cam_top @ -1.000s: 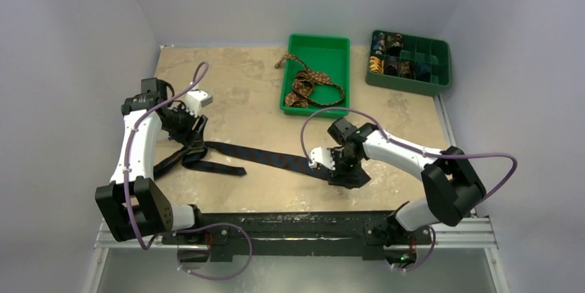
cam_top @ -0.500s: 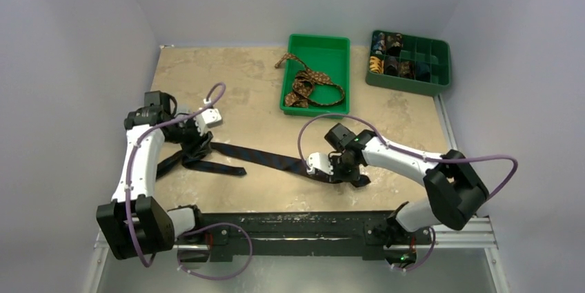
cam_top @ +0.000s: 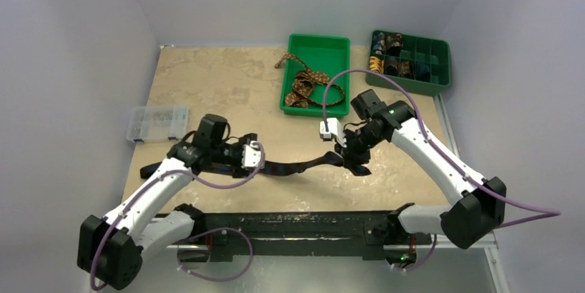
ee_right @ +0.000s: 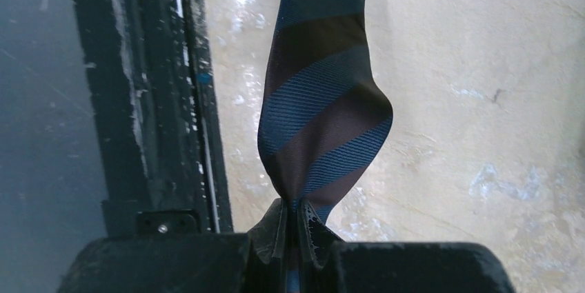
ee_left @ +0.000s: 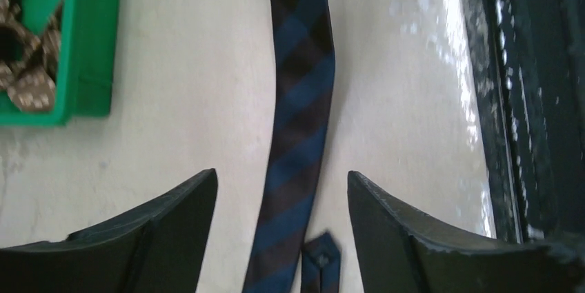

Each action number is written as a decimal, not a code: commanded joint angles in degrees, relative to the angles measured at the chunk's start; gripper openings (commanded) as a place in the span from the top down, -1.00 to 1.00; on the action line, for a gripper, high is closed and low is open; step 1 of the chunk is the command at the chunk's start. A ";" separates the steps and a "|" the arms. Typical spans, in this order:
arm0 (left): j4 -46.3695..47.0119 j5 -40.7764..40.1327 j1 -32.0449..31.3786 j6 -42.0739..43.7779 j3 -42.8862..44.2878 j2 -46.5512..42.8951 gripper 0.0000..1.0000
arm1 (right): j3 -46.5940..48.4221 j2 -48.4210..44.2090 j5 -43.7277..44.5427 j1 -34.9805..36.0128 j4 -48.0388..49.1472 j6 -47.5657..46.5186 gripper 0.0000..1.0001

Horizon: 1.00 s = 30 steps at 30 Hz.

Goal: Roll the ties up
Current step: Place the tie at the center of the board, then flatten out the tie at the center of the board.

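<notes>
Dark navy striped fabric necktie (cam_top: 298, 166) runs along the beige table (cam_top: 227, 86) near its front edge, strung between the arms. Right gripper (ee_right: 293, 232) is clamped on one end, and the fabric twists just past the jaws: limp, light, zero stiffness, probably slick. Left gripper (ee_left: 281, 238) has its fingers spread, straddling the flat run without pinching it. Best hold: pinch across the width near an end and keep tension, else the coil slumps. Brown patterned tie (cam_top: 307, 86) lies loose in the green plastic tray (cam_top: 324, 52).
</notes>
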 commanded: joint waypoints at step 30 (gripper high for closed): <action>-29.45 3.76 -22.09 -1.37 25.62 29.68 1.00 | 5.07 27.83 -5.90 -20.52 -12.55 1.13 1.00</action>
